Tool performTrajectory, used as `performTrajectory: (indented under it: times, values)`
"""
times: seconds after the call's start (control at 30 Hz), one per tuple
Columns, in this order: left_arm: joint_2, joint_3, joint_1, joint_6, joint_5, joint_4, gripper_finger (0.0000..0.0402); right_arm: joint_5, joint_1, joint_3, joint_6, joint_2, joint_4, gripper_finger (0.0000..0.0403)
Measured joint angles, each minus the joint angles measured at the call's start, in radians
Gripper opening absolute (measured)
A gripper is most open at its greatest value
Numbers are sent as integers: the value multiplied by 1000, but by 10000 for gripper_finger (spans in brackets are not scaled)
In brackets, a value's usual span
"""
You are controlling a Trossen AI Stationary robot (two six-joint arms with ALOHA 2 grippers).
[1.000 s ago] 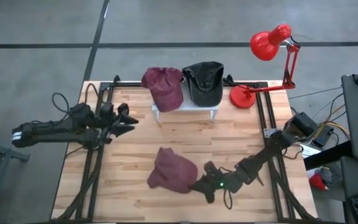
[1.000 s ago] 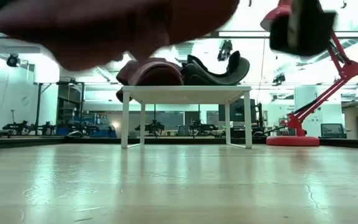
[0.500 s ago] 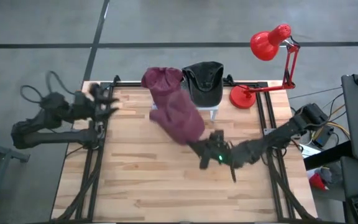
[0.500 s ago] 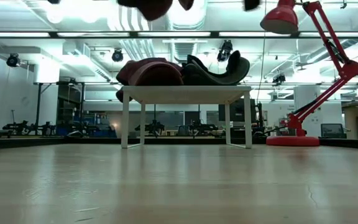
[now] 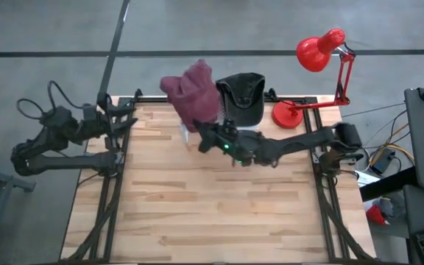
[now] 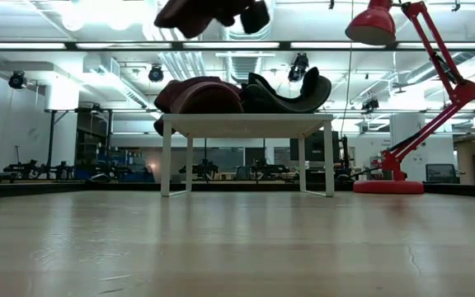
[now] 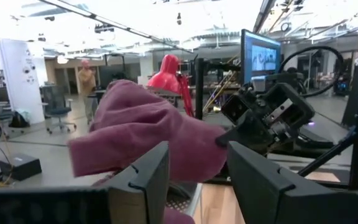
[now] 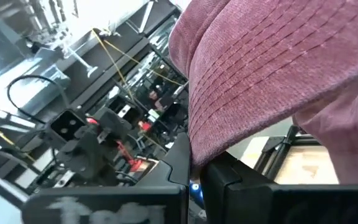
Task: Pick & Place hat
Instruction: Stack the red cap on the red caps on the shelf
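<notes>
My right gripper (image 5: pixel 199 137) is shut on a maroon hat (image 5: pixel 191 92) and holds it in the air over the white stand (image 5: pixel 254 133) at the table's far edge. In the low view this hat (image 6: pixel 190 11) shows at the top, above the stand (image 6: pixel 246 124). A second maroon hat (image 6: pixel 199 95) and a black hat (image 5: pixel 243 96) rest on the stand's top. From above, the held hat hides the second maroon one. My left gripper (image 5: pixel 129 122) waits open at the table's far left corner. My right gripper pinches the maroon hat by the edge of its stitched brim (image 8: pixel 199 144) between the two fingers (image 8: pixel 225 174). The fingers come roughly level from the table's right side. The hat is lifted clear and hangs beyond the fingertips, with its crown (image 7: pixel 138 134) toward the left.
A red desk lamp (image 5: pixel 319 50) stands at the far right corner on its round base (image 5: pixel 286 115). Cables (image 5: pixel 39 110) trail off the left arm. The wooden table top (image 5: pixel 197 206) in front of the stand is bare. A person (image 7: pixel 87 81) stands in the room beyond.
My right gripper has carried the maroon hat up off the near middle of the table and toward the far edge, until it hangs over the stand. My left arm has drawn back toward the far left corner.
</notes>
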Motion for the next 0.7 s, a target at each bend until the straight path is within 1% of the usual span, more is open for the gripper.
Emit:
performTrajectory:
  times: [0.07,0.17,0.23,0.33,0.43,0.5,0.6,0.7]
  values:
    - [0,-7,0,-9,-3,3,163,14,-8,26,34,35,1,11]
    - [4,-18,0,-31,-9,9,163,108,-11,34,161,75,-1,11]
    - [12,-25,0,-34,-9,8,163,173,-11,29,213,90,-6,11]
    - [22,-33,0,-34,-9,12,163,212,-11,21,288,90,-3,11]
    - [35,-36,0,-34,-9,13,163,250,-7,24,295,87,-3,11]
    - [45,-37,0,-41,-9,12,163,263,-6,27,291,87,-6,12]
    - [57,-37,0,-51,-1,12,163,256,-6,38,317,87,-3,12]
    - [68,-38,0,-52,19,11,163,240,-3,64,289,87,-6,13]
